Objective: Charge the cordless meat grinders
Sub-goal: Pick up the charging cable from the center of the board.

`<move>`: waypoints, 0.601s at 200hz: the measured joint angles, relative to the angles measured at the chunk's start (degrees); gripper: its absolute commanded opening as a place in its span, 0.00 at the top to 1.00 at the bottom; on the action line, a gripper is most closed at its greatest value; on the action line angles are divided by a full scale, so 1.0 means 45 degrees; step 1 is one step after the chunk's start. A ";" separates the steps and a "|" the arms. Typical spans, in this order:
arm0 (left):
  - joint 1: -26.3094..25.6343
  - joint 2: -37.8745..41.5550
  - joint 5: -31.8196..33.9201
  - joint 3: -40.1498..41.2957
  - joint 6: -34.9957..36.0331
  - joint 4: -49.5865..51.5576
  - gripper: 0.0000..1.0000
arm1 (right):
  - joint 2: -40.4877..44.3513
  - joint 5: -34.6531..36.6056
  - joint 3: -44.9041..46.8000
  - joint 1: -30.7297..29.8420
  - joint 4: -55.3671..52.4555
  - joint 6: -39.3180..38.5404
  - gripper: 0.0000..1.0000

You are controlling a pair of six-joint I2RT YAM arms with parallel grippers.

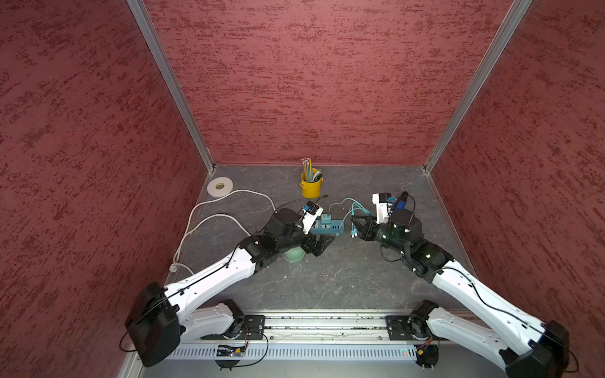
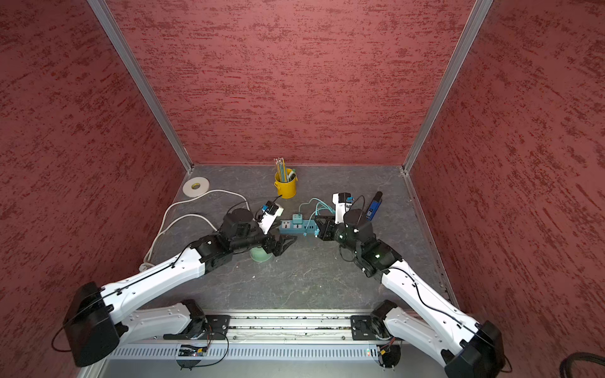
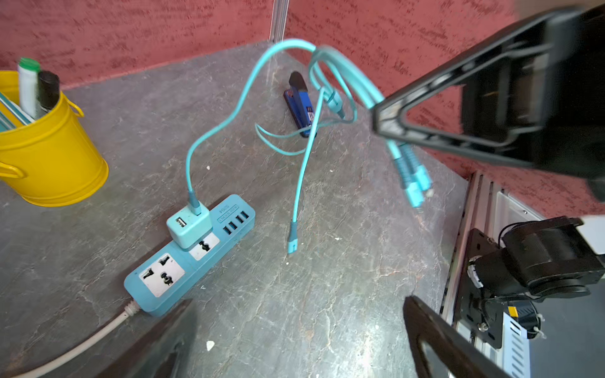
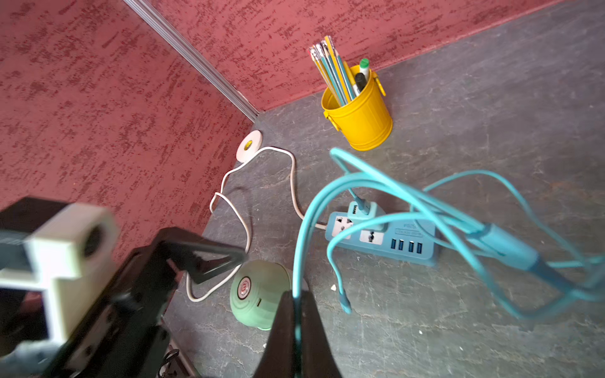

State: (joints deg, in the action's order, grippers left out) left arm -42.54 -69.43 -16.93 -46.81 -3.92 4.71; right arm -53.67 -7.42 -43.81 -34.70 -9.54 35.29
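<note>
Right jaws are clamping the teal cable (image 4: 296, 255), likely for plugging into the mint grinder (image 4: 253, 294), which is sitting on the tabletop (image 4: 425, 327) below the left jaws, hanging apart and empty.

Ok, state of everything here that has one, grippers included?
Cordless meat grinder: on the table, charging port empty.
Teal charging cable: plugged into the adapter, connector ends dangling free.
Teal cube adapter: seated in the power strip.
Power strip: USB ports all empty.
Left gripper: open, empty.
Right gripper: shut on the cable.
</note>
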 measured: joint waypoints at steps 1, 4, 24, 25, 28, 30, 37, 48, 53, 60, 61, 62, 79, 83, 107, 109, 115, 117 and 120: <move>0.0024 -0.0073 -0.0078 -0.0029 0.0005 -0.0019 0.00 | 0.0000 -0.0010 -0.0005 0.0000 0.0005 0.0000 1.00; 0.0039 -0.0233 -0.0248 -0.0083 0.0015 -0.0087 0.00 | 0.0019 -0.0044 -0.0015 0.0000 0.0015 0.0000 1.00; -0.0107 -0.1190 -0.1224 -0.0350 0.0092 -0.0534 0.00 | 0.0058 -0.0214 -0.0039 0.0010 0.0039 0.0005 1.00; -0.0121 -0.1243 -0.1268 -0.0359 0.0092 -0.0588 0.00 | 0.0058 -0.0219 -0.0039 0.0010 0.0039 0.0005 1.00; -0.0146 -0.1331 -0.1355 -0.0364 0.0102 -0.0646 0.00 | 0.0058 -0.0238 -0.0049 0.0010 0.0039 0.0010 1.00; -0.0155 -0.1409 -0.1413 -0.0364 0.0102 -0.0719 0.00 | 0.0058 -0.0262 -0.0063 0.0010 0.0034 0.0005 1.00; -0.0214 -0.1613 -0.1569 -0.0364 0.0092 -0.0889 0.01 | 0.0058 -0.0330 -0.0121 0.0010 0.0029 0.0010 1.00; -0.0277 -0.1865 -0.1622 -0.0364 0.0083 -0.1200 0.03 | 0.0063 -0.0403 -0.0223 0.0010 0.0044 0.0010 1.00; -0.0277 -0.1996 -0.1617 -0.0364 0.0073 -0.1336 0.05 | 0.0068 -0.0432 -0.0267 0.0010 0.0044 0.0010 1.00; -0.0257 -0.2152 -0.1588 -0.0364 0.0092 -0.1511 0.08 | 0.0068 -0.0471 -0.0335 0.0010 0.0034 0.0010 1.00; -0.0253 -0.2181 -0.1588 -0.0364 0.0112 -0.1545 0.08 | 0.0068 -0.0476 -0.0340 0.0010 0.0034 0.0010 1.00; -0.0248 -0.2195 -0.1588 -0.0364 0.0126 -0.1559 0.09 | 0.0068 -0.0486 -0.0350 0.0010 0.0039 0.0010 1.00; -0.0155 -0.2565 -0.1457 -0.0364 0.0238 -0.1865 0.17 | 0.0083 -0.0583 -0.0447 0.0010 0.0049 0.0010 1.00; -0.0126 -0.2633 -0.1433 -0.0369 0.0321 -0.1928 0.19 | 0.0087 -0.0597 -0.0457 0.0010 0.0049 0.0010 1.00; 0.0024 -0.3060 -0.1248 -0.0447 0.0554 -0.2166 0.37 | 0.0112 -0.0656 -0.0539 0.0010 0.0039 0.0010 1.00; 0.0034 -0.3094 -0.1243 -0.0452 0.0612 -0.2186 0.38 | 0.0117 -0.0656 -0.0539 0.0010 0.0049 0.0010 1.00; 0.0058 -0.3162 -0.1229 -0.0457 0.0651 -0.2249 0.41 | 0.0131 -0.0656 -0.0539 0.0010 0.0044 0.0010 1.00; 0.0068 -0.3172 -0.1234 -0.0461 0.0602 -0.2268 0.43 | 0.0141 -0.0656 -0.0539 0.0010 0.0039 0.0010 1.00; 0.0092 -0.3186 -0.1234 -0.0457 0.0622 -0.2293 0.44 | 0.0146 -0.0656 -0.0539 0.0010 0.0024 0.0010 1.00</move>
State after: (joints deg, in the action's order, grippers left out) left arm -42.13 -83.77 -22.48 -48.86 -1.13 -5.61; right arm -53.01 -10.37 -46.24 -34.65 -9.43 35.33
